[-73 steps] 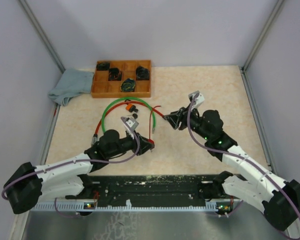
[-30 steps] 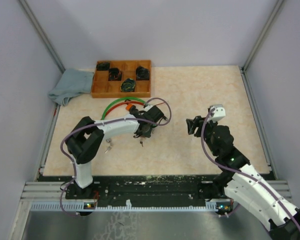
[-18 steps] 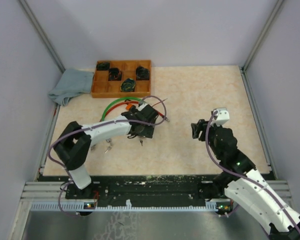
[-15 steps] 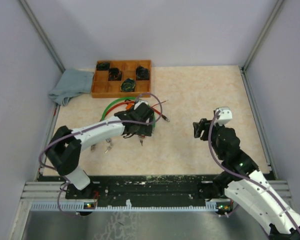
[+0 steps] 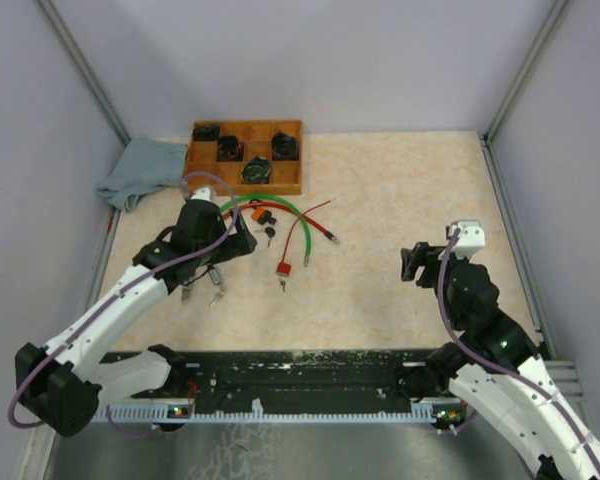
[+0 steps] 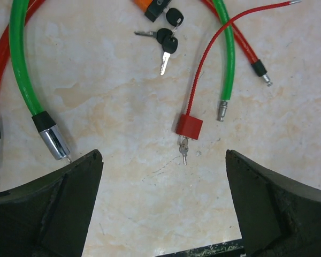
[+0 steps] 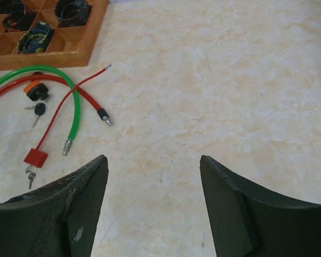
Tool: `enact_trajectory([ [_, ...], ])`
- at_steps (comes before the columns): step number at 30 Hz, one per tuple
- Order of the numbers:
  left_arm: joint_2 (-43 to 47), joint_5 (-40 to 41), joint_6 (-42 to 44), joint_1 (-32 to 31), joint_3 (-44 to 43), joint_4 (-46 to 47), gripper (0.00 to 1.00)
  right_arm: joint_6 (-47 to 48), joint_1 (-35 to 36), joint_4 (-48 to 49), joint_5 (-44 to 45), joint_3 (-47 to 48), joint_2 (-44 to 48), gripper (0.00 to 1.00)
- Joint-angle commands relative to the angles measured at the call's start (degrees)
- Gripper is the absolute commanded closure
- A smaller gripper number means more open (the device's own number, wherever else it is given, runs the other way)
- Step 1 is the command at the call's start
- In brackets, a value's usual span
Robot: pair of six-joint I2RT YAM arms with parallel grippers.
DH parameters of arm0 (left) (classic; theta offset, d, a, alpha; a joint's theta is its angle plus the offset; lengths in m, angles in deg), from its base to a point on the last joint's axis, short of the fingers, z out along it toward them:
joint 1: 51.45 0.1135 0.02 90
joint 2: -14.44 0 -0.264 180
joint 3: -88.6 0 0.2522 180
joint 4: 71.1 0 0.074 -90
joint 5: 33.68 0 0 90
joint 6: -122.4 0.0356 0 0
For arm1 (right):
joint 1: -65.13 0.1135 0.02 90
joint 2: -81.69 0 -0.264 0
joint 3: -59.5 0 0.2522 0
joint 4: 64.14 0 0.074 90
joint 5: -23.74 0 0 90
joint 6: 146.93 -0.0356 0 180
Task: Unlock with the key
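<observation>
A small red padlock (image 6: 189,126) lies on the table with a small silver key (image 6: 183,150) hanging from its underside. Its thin red wire (image 7: 69,101) runs off to a free end. From above, the padlock (image 5: 282,268) sits right of my left gripper (image 5: 230,245). In the left wrist view that gripper (image 6: 163,155) is wide open above bare table, just short of the key, holding nothing. My right gripper (image 5: 415,265) is far to the right, and its wrist view shows it (image 7: 152,160) open and empty. The padlock (image 7: 36,156) lies far to its left.
A green cable lock (image 5: 280,205) and a thicker red cable lock (image 5: 315,228) curve behind the padlock. An orange lock head (image 5: 257,213) with black keys (image 5: 270,232) lies there too. A wooden compartment tray (image 5: 242,187) and a grey cloth (image 5: 140,170) sit at the back left.
My left gripper has opened and drawn back to the left, leaving the red padlock and key on the table. My right arm has pulled back to the right and opened wider.
</observation>
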Motion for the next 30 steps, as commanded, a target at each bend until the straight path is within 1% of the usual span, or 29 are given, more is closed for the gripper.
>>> enact_trajectory([
  [1, 7.4, -4.2, 1.7, 0.9, -1.4, -2.7, 0.0, 0.5, -0.1, -2.4, 2.9, 4.0, 1.7, 0.3],
  [5, 14.7, -2.9, 6.4, 0.9, -3.1, -5.3, 0.0, 1.1, -0.1, -3.2, 3.4, 4.0, 3.5, 0.28],
  [10, 23.2, 5.4, 9.5, 0.9, -3.8, -7.4, 0.0, 1.8, -0.1, -2.2, 4.8, 2.7, 6.5, 0.25],
  [13, 26.2, 7.3, 11.1, 0.9, -2.8, -5.9, 0.0, 1.8, -0.1, -1.8, 5.5, 2.3, 7.7, 0.23],
  [17, 26.9, 7.7, 12.4, 0.9, -0.6, -3.9, 0.0, 2.1, -0.1, -1.6, 6.1, 2.1, 8.3, 0.22],
  [24, 27.2, 7.6, 13.3, 1.7, 0.9, -4.0, 0.0, 1.7, -0.1, -0.7, 5.6, 2.6, 8.2, 0.18],
  [30, 27.4, 5.7, 13.5, 2.9, 1.4, -3.4, 0.0, 2.4, -0.1, -0.7, 1.7, 3.6, 5.2, 0.17],
])
